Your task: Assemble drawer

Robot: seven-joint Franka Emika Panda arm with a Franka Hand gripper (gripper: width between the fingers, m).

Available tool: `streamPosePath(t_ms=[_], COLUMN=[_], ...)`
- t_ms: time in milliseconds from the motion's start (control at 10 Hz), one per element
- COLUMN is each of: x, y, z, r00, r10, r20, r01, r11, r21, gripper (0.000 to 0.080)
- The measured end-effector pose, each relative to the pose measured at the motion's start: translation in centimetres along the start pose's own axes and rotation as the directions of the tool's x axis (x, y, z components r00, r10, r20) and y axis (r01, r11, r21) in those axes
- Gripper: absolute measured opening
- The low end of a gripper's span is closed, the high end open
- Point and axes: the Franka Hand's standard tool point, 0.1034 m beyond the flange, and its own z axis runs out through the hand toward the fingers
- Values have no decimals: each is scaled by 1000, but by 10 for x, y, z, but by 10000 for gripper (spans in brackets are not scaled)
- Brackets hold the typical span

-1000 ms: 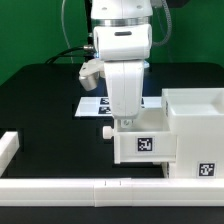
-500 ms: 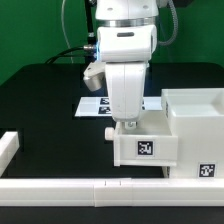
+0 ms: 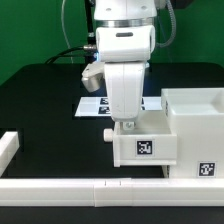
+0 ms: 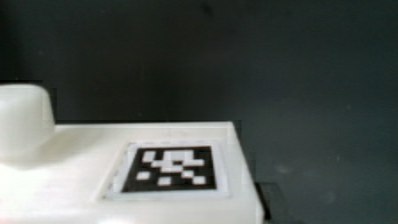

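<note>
Drawer tray (image 3: 146, 147): small white tray, tagged on its front face, sitting against the exterior view's left side of the large housing (image 3: 192, 132), not yet slid into it.
Housing: white cubic body at the exterior view's right, open on top, one tag (image 3: 207, 169) low on its front face, resting on the black tabletop (image 3: 45, 100).
Knob (image 4: 22, 122): rounded white stub in the wrist view, standing beside a tag (image 4: 173, 168) on a flat white face.
End effector (image 3: 126, 126): directly over the tray's rear edge, close to or touching it; fingertips mostly hidden behind the arm's own body, so width of opening cannot be told, but probably gripping the tray's rear wall.
Step in hand (judged): seating the tray in the housing.
Doing it well: keep the push square to the opening, level with the tabletop, slow; watch for the tray skewing or the housing sliding along instead of receiving it; press on a flat wall, not the knob.
Rail (image 3: 70, 187): long low white rail across the front, well clear of the end effector.
Marker board (image 3: 95, 104): flat white sheet with tags behind the tray, partly hidden by the arm.
Writing: no brand names or words legible; only black-and-white square tags, patterns too coarse to read.
</note>
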Motion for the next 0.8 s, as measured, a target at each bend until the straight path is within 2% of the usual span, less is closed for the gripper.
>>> streamPosePath(t_ms=[200,800], x=[-1,-3], y=[-4,-4], z=[0,1], r00=[1000,1000], r10=[-12,9], r20=[5,4], r01=[13,-9], r11=[1000,1000], r21=[-16,-12], gripper=[38,38])
